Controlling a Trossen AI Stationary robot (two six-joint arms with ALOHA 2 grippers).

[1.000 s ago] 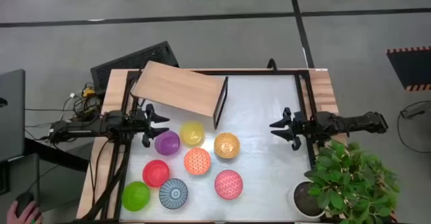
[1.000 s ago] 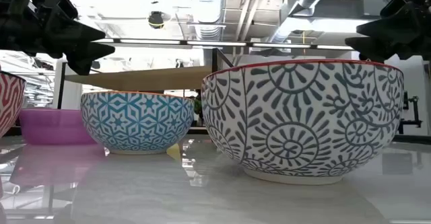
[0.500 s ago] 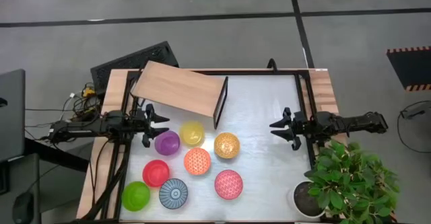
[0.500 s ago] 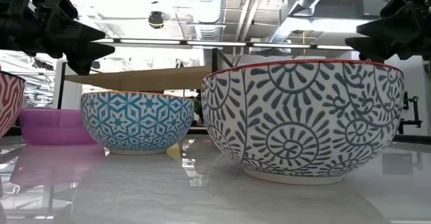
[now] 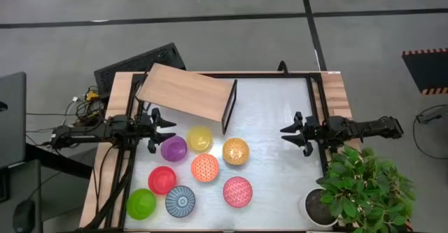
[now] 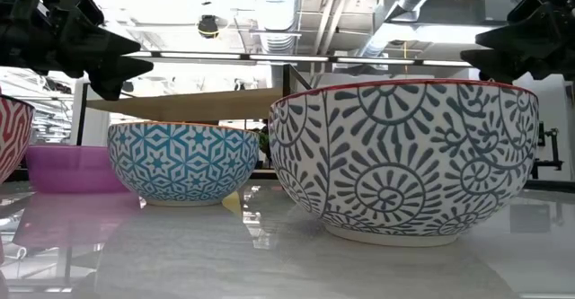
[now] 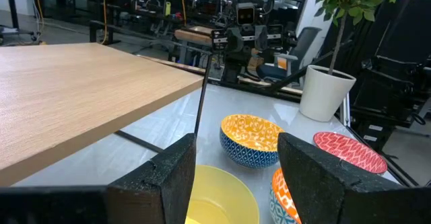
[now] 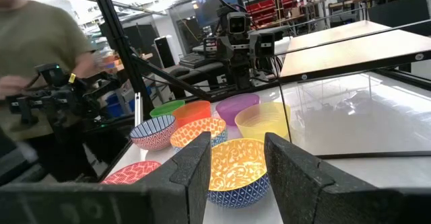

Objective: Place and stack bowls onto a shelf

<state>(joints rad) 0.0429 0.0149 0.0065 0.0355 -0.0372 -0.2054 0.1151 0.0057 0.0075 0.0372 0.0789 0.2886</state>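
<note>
From the table edge we see the blue-grey bowl (image 6: 404, 160) closest and largest, blocking most of what lies behind it. Beside it sits a bowl with a blue star pattern outside (image 6: 182, 162), then the purple bowl (image 6: 72, 169), and a red-patterned one cut off at the frame's side.

From above we count 8 bowls, all on the silvery tabletop (image 5: 280, 170): green (image 5: 141, 203), blue-grey (image 5: 180, 201), red (image 5: 162, 179), pink-red (image 5: 237, 191), orange (image 5: 205, 167), gold-orange (image 5: 236, 151), yellow (image 5: 199, 138) and purple (image 5: 173, 148). None is stacked.

The left gripper (image 5: 162, 128) hangs in the air, fingers apart and holding nothing. The purple bowl lies just ahead of its fingertips, the yellow one a little farther. Through its fingers (image 7: 168, 177) we see the yellow rim, then the gold-orange bowl (image 7: 252, 138).

The right gripper (image 5: 288, 131) hangs well apart from the bowls, also spread and empty. Between its fingers (image 8: 289, 167) the gold-orange bowl shows nearest.

The shelf (image 5: 185, 93) lies beyond the left fingertips, bare, its dark end panel (image 5: 229, 107) standing between the grippers.

A potted plant (image 5: 360, 184) stands at the table's near right corner. A person (image 8: 34, 56) shows blurred beyond the table.
</note>
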